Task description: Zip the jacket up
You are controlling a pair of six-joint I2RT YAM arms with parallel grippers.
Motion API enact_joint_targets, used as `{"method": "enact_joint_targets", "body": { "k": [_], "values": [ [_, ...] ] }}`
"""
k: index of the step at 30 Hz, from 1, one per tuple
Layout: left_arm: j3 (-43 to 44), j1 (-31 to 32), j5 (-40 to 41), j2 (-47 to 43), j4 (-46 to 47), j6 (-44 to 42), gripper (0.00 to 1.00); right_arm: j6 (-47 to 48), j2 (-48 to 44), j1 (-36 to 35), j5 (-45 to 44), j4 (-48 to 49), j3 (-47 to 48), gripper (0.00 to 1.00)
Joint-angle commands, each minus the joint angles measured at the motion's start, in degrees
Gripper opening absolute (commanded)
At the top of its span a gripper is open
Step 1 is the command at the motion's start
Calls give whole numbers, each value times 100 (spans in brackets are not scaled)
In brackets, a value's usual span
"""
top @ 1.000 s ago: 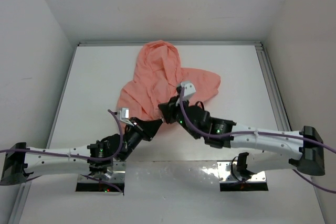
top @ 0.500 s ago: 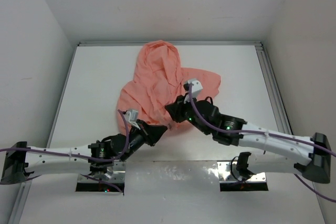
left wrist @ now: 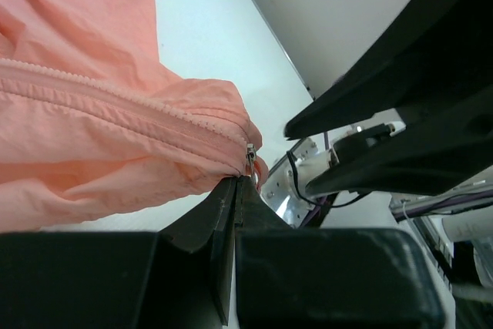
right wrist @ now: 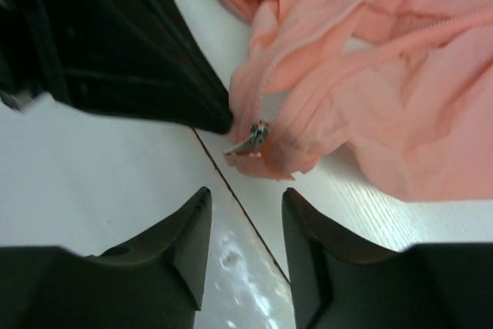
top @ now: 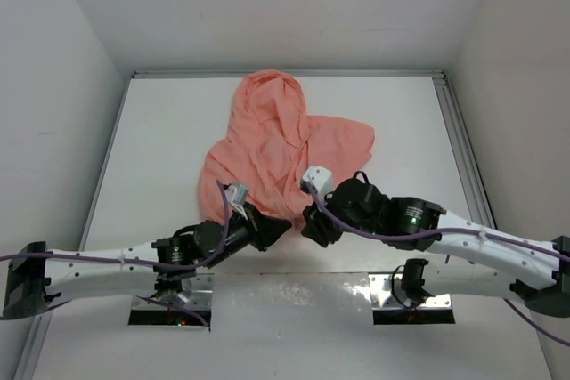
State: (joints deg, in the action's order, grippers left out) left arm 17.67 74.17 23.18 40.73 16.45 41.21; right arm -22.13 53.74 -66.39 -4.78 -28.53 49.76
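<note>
Pinching the bottom corner of the jacket (left wrist: 92, 136), the left gripper (left wrist: 235, 189) has its jaws pressed together right at the foot of the zipper, where the small metal pull (left wrist: 250, 158) hangs against the fabric. Facing it, the right gripper (right wrist: 245, 196) stands with its fingers apart and nothing between them; in its wrist view the pull sits just above its tips, untouched. Seen from overhead, both grippers meet at the garment's lower edge, a little below the centre of the frame. The salmon-pink jacket lies crumpled on the white table (top: 160, 149), its hood (top: 272, 95) toward the top of the frame.
</note>
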Motion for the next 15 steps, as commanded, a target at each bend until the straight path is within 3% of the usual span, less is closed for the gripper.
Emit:
{"method": "enact_joint_targets", "body": {
  "k": [1, 2, 4, 15],
  "values": [
    [254, -192, -586, 49, 25, 176, 0, 622, 119, -119, 136, -732, 166, 42],
    [237, -245, -647, 58, 34, 212, 0, 622, 146, -128, 56, -741, 166, 49],
    [184, -377, -849, 58, 86, 308, 0, 649, 198, -129, 64, -610, 61, 51],
    [175, -623, -1289, 67, 192, 379, 0, 376, 374, -129, -146, 120, -273, 50]
  ]
}}
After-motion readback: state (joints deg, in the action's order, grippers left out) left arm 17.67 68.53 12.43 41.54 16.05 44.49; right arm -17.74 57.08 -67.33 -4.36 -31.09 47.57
